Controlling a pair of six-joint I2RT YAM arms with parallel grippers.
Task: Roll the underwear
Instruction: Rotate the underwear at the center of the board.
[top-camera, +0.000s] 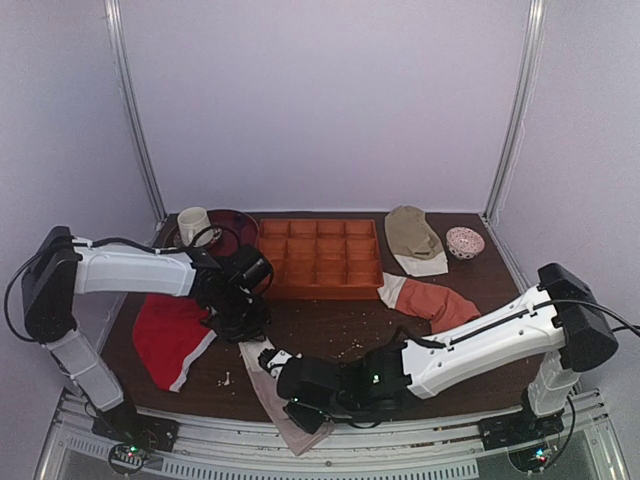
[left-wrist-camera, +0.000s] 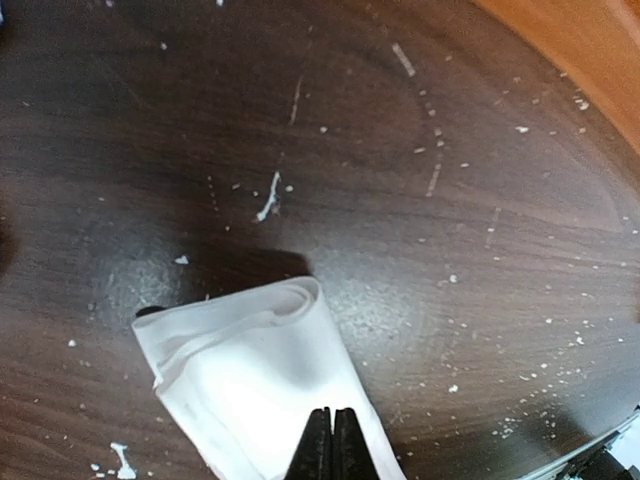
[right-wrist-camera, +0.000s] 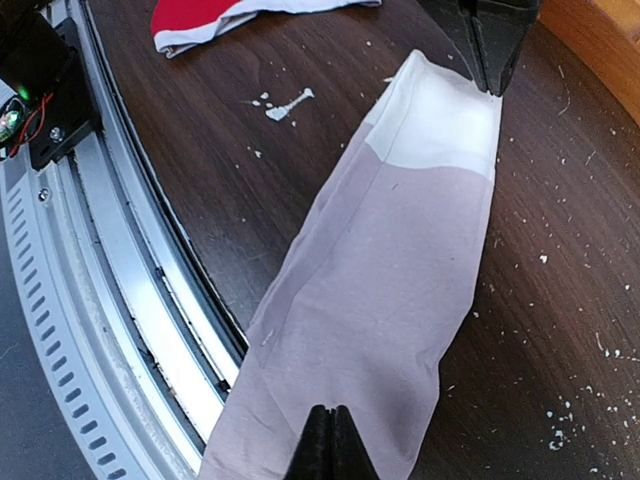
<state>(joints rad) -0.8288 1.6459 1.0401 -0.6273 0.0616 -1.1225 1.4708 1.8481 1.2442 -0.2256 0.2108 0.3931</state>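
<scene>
The underwear (top-camera: 285, 425) lies folded into a long narrow pinkish-beige strip (right-wrist-camera: 400, 270) on the dark table, and its near end hangs over the front edge. Its white waistband (left-wrist-camera: 250, 370) is the far end. My left gripper (top-camera: 246, 332) points down at that end, shut, tips (left-wrist-camera: 331, 415) over the white band. In the right wrist view its dark fingers (right-wrist-camera: 485, 45) meet the band's far corner. My right gripper (top-camera: 293, 405) is shut too, tips (right-wrist-camera: 332, 415) just above the beige cloth near the table's front. No cloth shows between either pair of jaws.
A red garment with white trim (top-camera: 170, 335) lies left of the strip. Behind are an orange compartment tray (top-camera: 320, 258), a white cup (top-camera: 192, 224), an olive garment (top-camera: 412, 235), a patterned bowl (top-camera: 464, 242) and an orange-rust garment (top-camera: 435, 300). A metal rail (right-wrist-camera: 110, 250) runs along the front edge.
</scene>
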